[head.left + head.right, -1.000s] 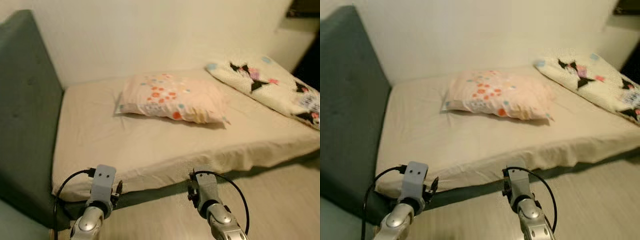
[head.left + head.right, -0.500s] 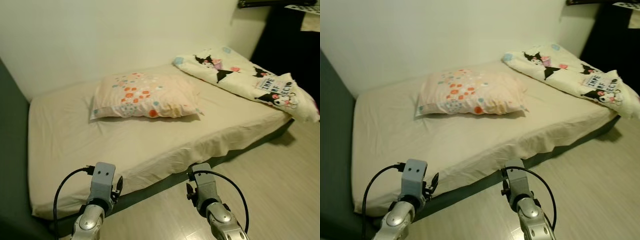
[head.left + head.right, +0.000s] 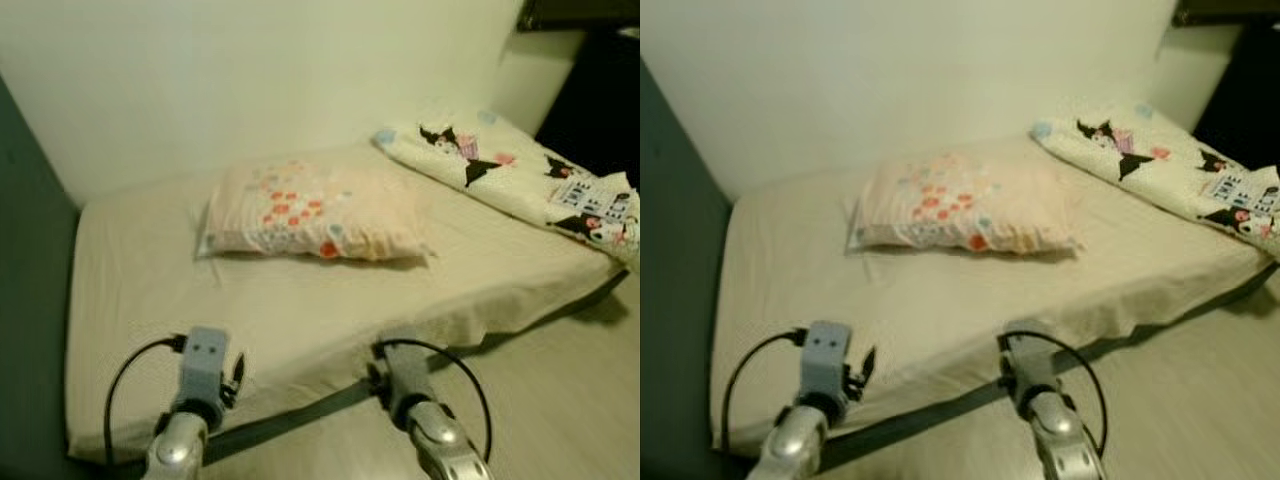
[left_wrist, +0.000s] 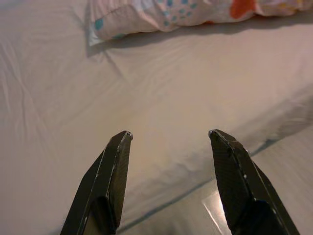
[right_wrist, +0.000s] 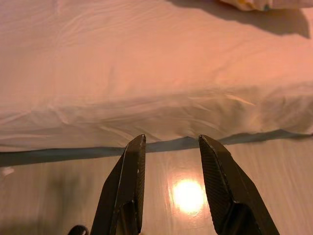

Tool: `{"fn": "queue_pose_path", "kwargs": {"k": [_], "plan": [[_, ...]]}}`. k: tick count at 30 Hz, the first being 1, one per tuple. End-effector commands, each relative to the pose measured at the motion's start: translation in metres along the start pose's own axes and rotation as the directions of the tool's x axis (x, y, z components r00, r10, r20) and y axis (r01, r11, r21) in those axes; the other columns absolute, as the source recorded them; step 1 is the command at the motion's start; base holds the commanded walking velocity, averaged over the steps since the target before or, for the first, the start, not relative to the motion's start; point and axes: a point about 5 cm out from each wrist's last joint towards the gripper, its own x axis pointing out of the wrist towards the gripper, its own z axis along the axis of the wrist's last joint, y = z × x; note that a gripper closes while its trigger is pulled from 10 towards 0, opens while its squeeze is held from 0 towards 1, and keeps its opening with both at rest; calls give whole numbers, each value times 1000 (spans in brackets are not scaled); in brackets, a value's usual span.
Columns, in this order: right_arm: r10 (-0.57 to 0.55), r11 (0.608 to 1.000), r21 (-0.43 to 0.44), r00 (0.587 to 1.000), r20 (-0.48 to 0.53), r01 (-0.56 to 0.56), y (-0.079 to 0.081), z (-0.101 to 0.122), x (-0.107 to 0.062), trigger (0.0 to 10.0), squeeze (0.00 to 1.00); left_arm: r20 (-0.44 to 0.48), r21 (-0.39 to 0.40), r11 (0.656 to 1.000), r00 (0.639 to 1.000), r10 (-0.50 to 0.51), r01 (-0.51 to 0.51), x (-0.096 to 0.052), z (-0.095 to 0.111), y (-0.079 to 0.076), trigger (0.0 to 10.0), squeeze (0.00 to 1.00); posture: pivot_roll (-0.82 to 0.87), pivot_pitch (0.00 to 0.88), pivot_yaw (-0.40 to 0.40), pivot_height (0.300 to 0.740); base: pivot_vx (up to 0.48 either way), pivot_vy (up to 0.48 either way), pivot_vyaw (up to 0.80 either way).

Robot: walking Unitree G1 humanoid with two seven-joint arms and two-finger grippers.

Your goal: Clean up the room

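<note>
The left gripper hangs over the near edge of the bed, fingers spread, holding nothing. The right gripper is above the floor just short of the bed edge, fingers spread and empty. Beyond the left fingers lies a pillow with orange and blue dots. Well beyond the right fingers, a cartoon-print duvet carries lettering too blurred to read. A green headboard stands beside the left arm
</note>
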Motion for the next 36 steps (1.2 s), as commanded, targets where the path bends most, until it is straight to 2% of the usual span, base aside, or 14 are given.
{"fn": "queue_pose_path", "kwargs": {"k": [1, 6, 16, 36], "plan": [[-6, 1000, -29, 1000, -10, 6, -4, -4, -2, 10000, 0, -10, -5, 1000, 1000, -12, 12, -2, -3, -4, 10000, 0, -61, 122, 2, 736, 401, 0, 0], [29, 998, -52, 1000, -12, -29, 0, -5, -2, 10000, 0, -11, -2, 1000, 1000, -11, 10, -2, -3, -5, 10000, 0, -60, 122, 1, 736, 394, 0, 800], [28, 999, -38, 999, -28, -29, 1, -8, -1, 10000, 0, -9, -7, 1000, 1000, -6, 6, -2, -4, -4, 10000, 0, -60, 122, 1, 736, 363, 0, 0], [47, 998, -41, 999, -18, -48, 3, -7, -2, 10000, 0, -18, 23, 1000, 1000, 16, -16, -3, -6, -1, 10000, 0, -61, 122, 0, 736, 0, 0, 0]]}}
